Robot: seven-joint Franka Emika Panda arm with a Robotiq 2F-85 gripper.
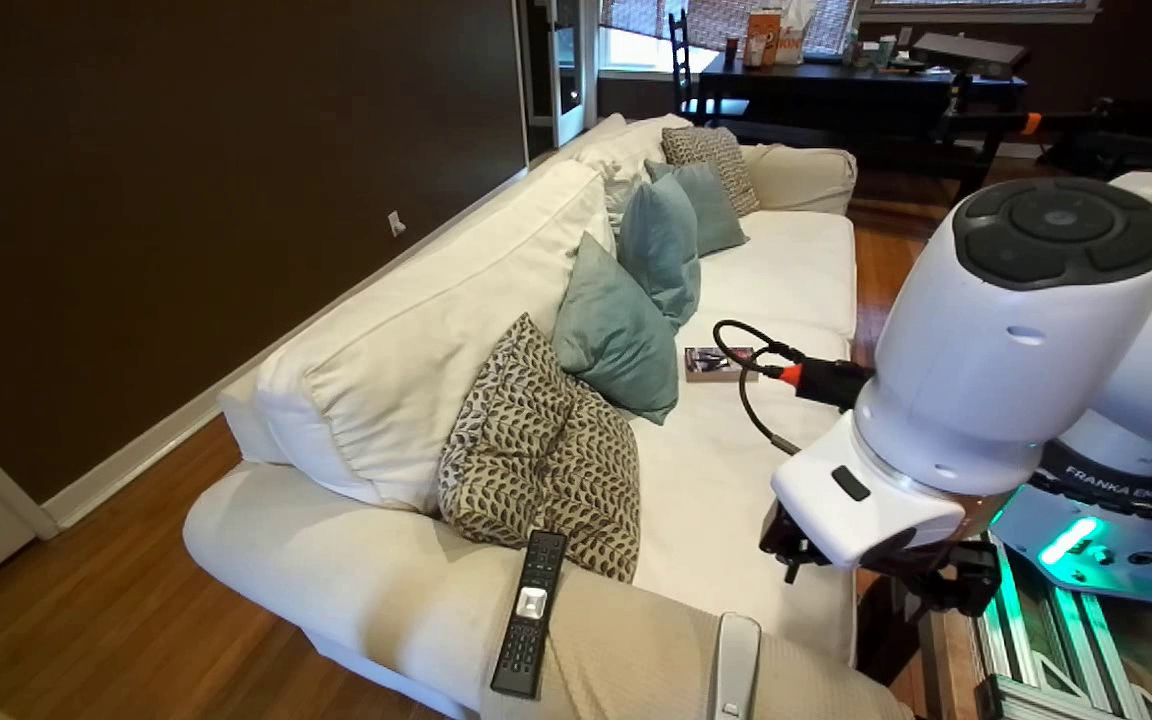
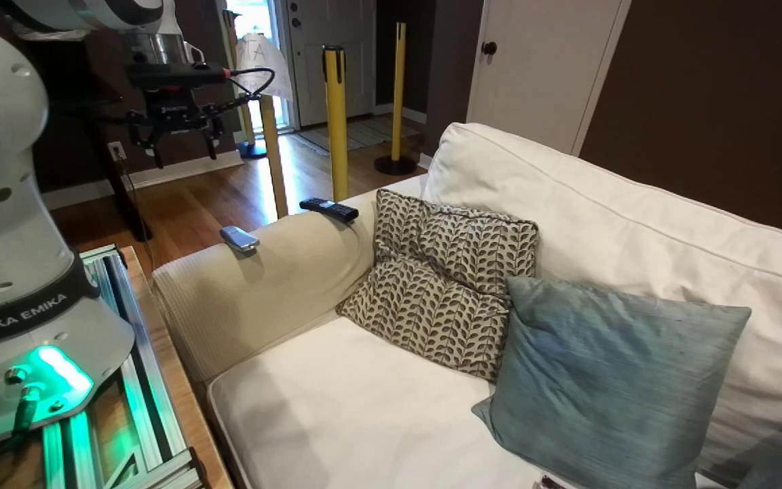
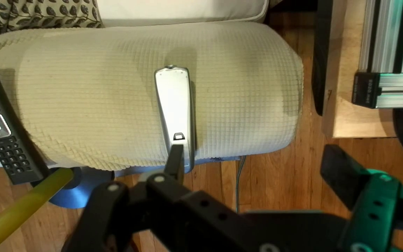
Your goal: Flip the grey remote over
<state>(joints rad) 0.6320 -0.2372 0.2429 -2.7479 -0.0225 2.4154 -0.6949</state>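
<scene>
Sofa (image 2: 364, 401), grey remote (image 3: 173, 108) atop, robot (image 2: 4, 238) — "FRANKA EMIKA"

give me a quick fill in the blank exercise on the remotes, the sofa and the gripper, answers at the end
The grey remote lies on one ____ of the sofa.
The other remote is mostly ____ in colour.
Unlike that one, the grey remote shows no rows of ____ on top.
The gripper is ____ and holds nothing.

Missing words: arm; black; buttons; open.
</scene>
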